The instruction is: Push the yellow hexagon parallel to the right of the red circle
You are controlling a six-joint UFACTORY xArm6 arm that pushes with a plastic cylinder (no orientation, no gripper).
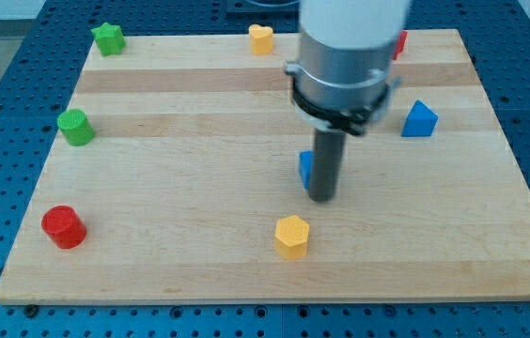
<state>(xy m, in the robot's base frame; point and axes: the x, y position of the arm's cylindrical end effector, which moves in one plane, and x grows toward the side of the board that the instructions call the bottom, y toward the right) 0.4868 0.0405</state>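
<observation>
My tip (322, 198) is the claw here, a plain dark rod with nothing to part or clamp, and it rests on the counter (199, 178) touching no task block. Pressed against the rod's left side in the view is a blue block (306, 168), mostly hidden, its shape unclear. Just below my tip and slightly to the view's left sits the yellow hexagon (292, 236), near but apart. To the upper right of my tip stands a blue triangular block (420, 119). Farther up, behind the arm's grey body, a sliver of a red block (401, 41) shows at the counter's top edge. Up and left of my tip lies a yellow heart-like block (261, 38). Well away to the left are the red circle (63, 226), low, a green cylinder (75, 127) above it, and a green star (108, 38) at the top left corner
</observation>
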